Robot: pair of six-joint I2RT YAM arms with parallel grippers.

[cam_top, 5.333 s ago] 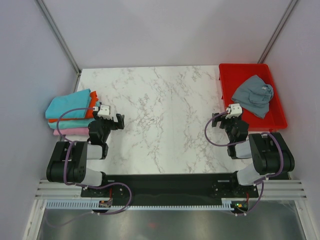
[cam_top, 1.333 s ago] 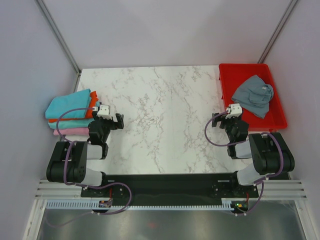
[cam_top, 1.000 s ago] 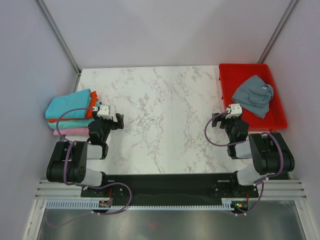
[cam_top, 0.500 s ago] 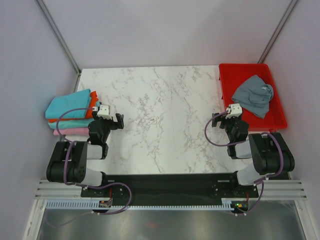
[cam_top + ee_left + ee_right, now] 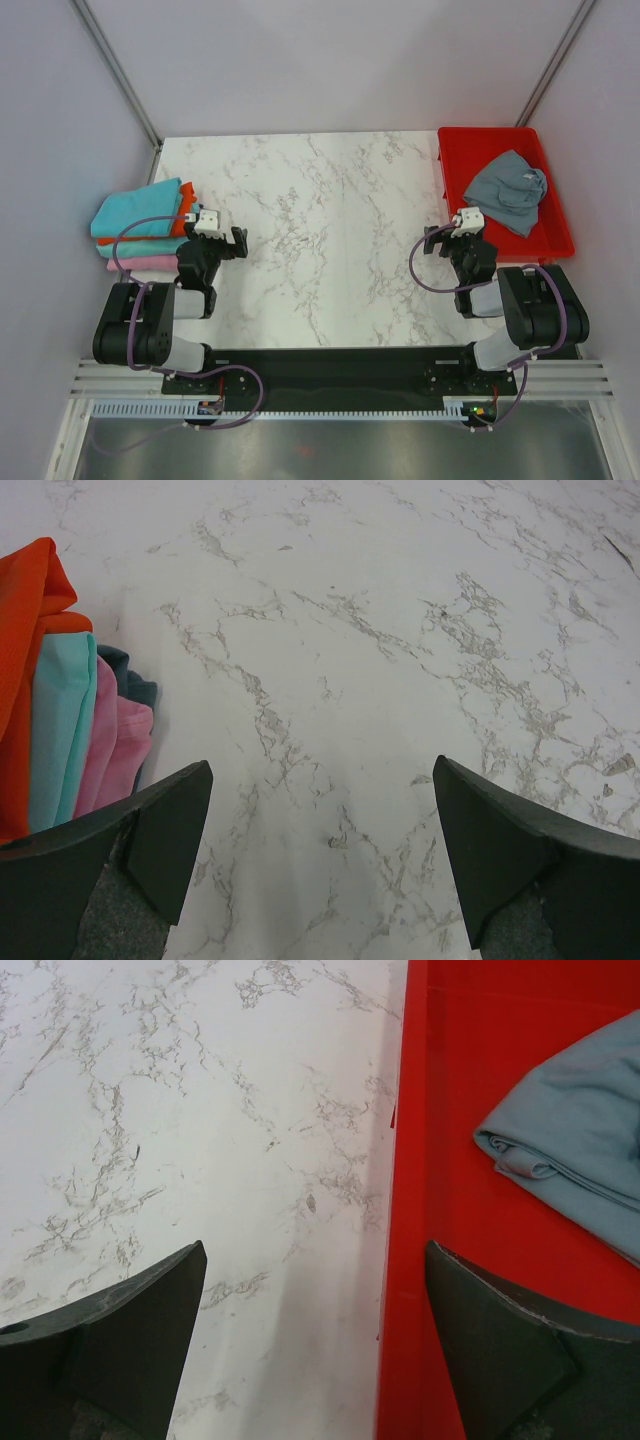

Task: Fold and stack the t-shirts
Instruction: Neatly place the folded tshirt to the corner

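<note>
A stack of folded t-shirts (image 5: 140,225) lies at the table's left edge, turquoise on top, then orange-red, teal and pink. The stack's edge shows in the left wrist view (image 5: 60,720). A crumpled slate grey t-shirt (image 5: 507,190) lies in the red tray (image 5: 560,245), and also shows in the right wrist view (image 5: 580,1135). My left gripper (image 5: 237,243) is open and empty, just right of the stack. My right gripper (image 5: 430,241) is open and empty, low over the table beside the tray's left wall (image 5: 400,1260).
The white marble table (image 5: 320,230) stretches between the two arms. The red tray stands at the back right corner. Grey walls and metal posts close the sides and back.
</note>
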